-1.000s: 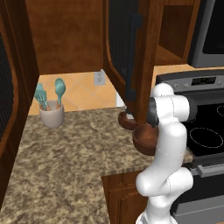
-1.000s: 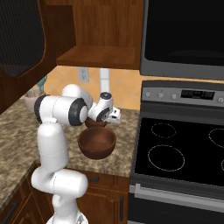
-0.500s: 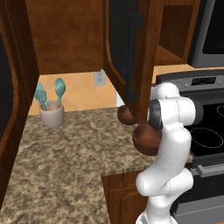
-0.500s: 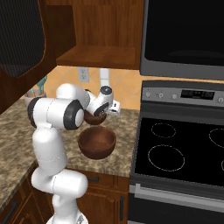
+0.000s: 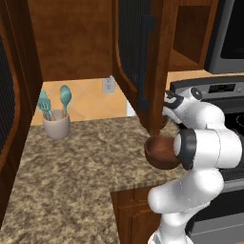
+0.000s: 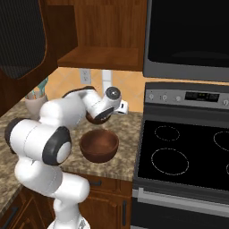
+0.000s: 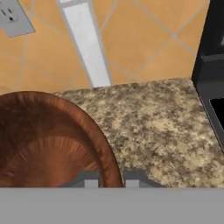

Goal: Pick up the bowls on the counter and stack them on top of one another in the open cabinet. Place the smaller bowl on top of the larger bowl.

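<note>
My gripper (image 7: 111, 180) is shut on the rim of the smaller bowl (image 7: 43, 140), a dark brown bowl at the lower left of the hand view, above the counter (image 7: 162, 122). From the right base view the gripper (image 6: 102, 114) holds this smaller bowl (image 6: 94, 119) just above and behind the larger bowl (image 6: 99, 145). The larger bowl (image 5: 159, 151) rests on the granite counter (image 5: 81, 171) near its front edge, beside the stove. The open cabinet (image 6: 103, 58) has its bare shelf above; its door (image 5: 143, 62) hangs in front of the hand in the left base view.
A pale utensil cup (image 5: 56, 125) with teal tools stands at the back left of the counter. The black stove (image 6: 188, 152) borders the counter on the right, with a microwave (image 6: 188, 38) above it. A wall outlet (image 7: 15, 17) sits on the tiled backsplash.
The jaws have closed on the smaller bowl's rim. The hand has risen a little with the bowl, off the counter. The larger bowl has stayed put.
</note>
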Controlling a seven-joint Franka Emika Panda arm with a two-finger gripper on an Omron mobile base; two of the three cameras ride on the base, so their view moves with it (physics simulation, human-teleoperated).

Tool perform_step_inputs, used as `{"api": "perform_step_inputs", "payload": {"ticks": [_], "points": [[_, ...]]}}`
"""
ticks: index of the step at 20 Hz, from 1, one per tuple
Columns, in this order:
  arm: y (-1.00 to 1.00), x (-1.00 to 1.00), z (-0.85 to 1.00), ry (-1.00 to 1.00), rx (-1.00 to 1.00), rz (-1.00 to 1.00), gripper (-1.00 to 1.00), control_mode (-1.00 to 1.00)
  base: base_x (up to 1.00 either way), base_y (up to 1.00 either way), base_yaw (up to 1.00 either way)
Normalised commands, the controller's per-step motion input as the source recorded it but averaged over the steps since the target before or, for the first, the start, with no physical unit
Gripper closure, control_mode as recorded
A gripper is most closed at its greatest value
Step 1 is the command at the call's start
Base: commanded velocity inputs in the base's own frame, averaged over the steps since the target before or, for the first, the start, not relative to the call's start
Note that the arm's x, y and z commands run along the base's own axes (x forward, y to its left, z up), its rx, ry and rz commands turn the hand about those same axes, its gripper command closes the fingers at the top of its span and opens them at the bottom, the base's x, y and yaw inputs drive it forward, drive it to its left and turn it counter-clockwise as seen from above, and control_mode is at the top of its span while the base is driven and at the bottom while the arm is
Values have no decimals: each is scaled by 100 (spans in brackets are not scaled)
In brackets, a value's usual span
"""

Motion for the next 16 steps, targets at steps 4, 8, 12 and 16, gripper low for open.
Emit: {"api": "perform_step_inputs", "payload": {"ticks": [4, 8, 12, 16], "points": [[-23, -100, 68, 7, 0, 0, 100, -100, 0, 0, 0], [-6, -100, -7, 18, -7, 0, 100, -100, 0, 0, 0], [0, -80, -51, 18, -18, 0, 100, -100, 0, 0, 0], [0, -32, -56, 9, -14, 0, 100, -100, 0, 0, 0]]}}
